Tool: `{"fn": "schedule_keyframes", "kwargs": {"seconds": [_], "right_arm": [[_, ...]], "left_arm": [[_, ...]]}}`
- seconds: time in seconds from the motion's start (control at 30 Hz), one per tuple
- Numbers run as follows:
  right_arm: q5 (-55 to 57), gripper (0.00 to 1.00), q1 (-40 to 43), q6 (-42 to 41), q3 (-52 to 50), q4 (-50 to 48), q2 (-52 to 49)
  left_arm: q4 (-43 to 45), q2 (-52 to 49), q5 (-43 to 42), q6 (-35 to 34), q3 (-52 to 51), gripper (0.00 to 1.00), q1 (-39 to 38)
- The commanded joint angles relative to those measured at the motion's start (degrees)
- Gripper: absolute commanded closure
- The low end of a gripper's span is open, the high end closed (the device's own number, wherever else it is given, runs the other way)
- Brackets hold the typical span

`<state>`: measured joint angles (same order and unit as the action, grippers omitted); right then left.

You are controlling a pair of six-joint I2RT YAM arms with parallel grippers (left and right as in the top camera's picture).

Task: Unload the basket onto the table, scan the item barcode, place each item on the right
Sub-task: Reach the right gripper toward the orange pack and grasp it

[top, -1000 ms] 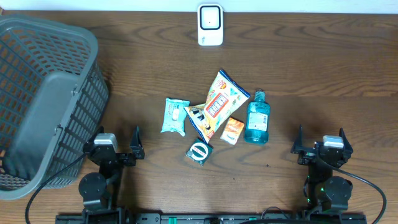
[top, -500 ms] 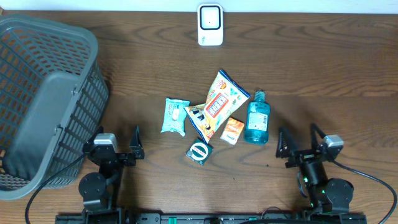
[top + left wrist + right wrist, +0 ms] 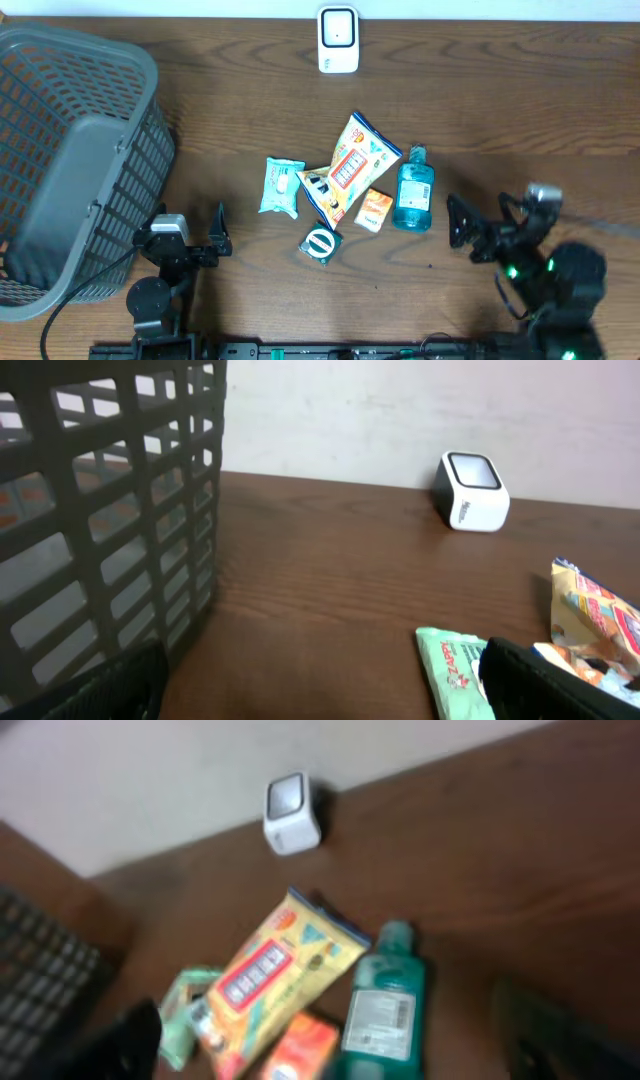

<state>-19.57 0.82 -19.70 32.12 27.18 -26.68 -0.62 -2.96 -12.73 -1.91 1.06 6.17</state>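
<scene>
A white barcode scanner [image 3: 338,40] stands at the table's far edge. Several items lie mid-table: a teal wipes pack [image 3: 281,187], a yellow snack bag [image 3: 352,168], an orange box [image 3: 374,210], a blue-green bottle [image 3: 413,190] and a small round green pack [image 3: 320,244]. My right gripper [image 3: 480,218] hovers open just right of the bottle, holding nothing. Its blurred wrist view shows the bottle [image 3: 385,1005], snack bag [image 3: 280,970] and scanner [image 3: 291,812] ahead. My left gripper [image 3: 190,225] rests open near the front edge. The wipes pack [image 3: 455,670] lies beside its right finger.
A large grey mesh basket [image 3: 70,160] fills the left side, close to my left gripper, and its wall [image 3: 100,510] looms in the left wrist view. The scanner [image 3: 471,491] stands far ahead against the pale wall.
My right arm has risen from its rest and swung left toward the bottle, still open. The left arm and the items have not moved.
</scene>
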Motion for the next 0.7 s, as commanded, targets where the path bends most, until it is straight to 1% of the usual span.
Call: {"fn": "schedule_keyframes", "kwargs": {"seconds": [0.0,0.1,0.17,0.2,0.3,0.33,0.4,0.43,0.5,0.57,0.67], "right_arm": [[-4.48,0.01,-5.14,1.36,12.72,6.45,-12.70],[-11.15,0.01,-10.47,1.33,21.07,12.02,-21.18],[-16.72,0.01,-13.46,1.33,24.13,12.04,-25.29],[-21.35,0.01,-15.61,1.36,25.29,12.02,-28.46],[-21.70,0.01,-17.55,0.46,25.24,8.87,-32.65],[-20.55,0.02,-18.01,-0.26,25.24,7.56,-33.92],[-17.44,0.01,-19.28,-5.14,25.27,6.36,-36.65],[-13.09,0.03,-21.05,-9.16,25.31,6.40,-39.34],[-6.40,0.09,-23.69,-12.98,25.35,6.49,-42.71],[0.35,0.12,-26.93,-17.88,26.03,7.41,-46.88],[7.08,0.24,-30.42,-23.78,28.28,9.84,-53.11]], "left_arm": [[-2.14,0.09,-0.52,-0.70,-0.83,0.03,0.02],[-2.14,0.11,-0.52,-0.70,-0.83,0.02,0.02],[-2.14,0.11,-0.52,-0.70,-0.83,0.02,0.02],[-2.14,0.09,-0.52,-0.70,-0.83,0.02,0.02],[-2.14,0.09,-0.52,-0.70,-0.83,0.02,0.02],[-2.14,0.11,-0.52,-0.70,-0.83,0.02,0.02],[-2.14,0.11,-0.52,-0.70,-0.83,0.02,0.02],[-2.14,0.11,-0.50,-0.70,-0.83,0.02,0.02],[-2.14,0.11,-0.52,-0.70,-0.83,0.02,0.02],[-2.14,0.09,-0.52,-0.70,-0.83,0.02,0.02],[-2.14,0.09,-0.52,-0.70,-0.83,0.02,0.02]]}}
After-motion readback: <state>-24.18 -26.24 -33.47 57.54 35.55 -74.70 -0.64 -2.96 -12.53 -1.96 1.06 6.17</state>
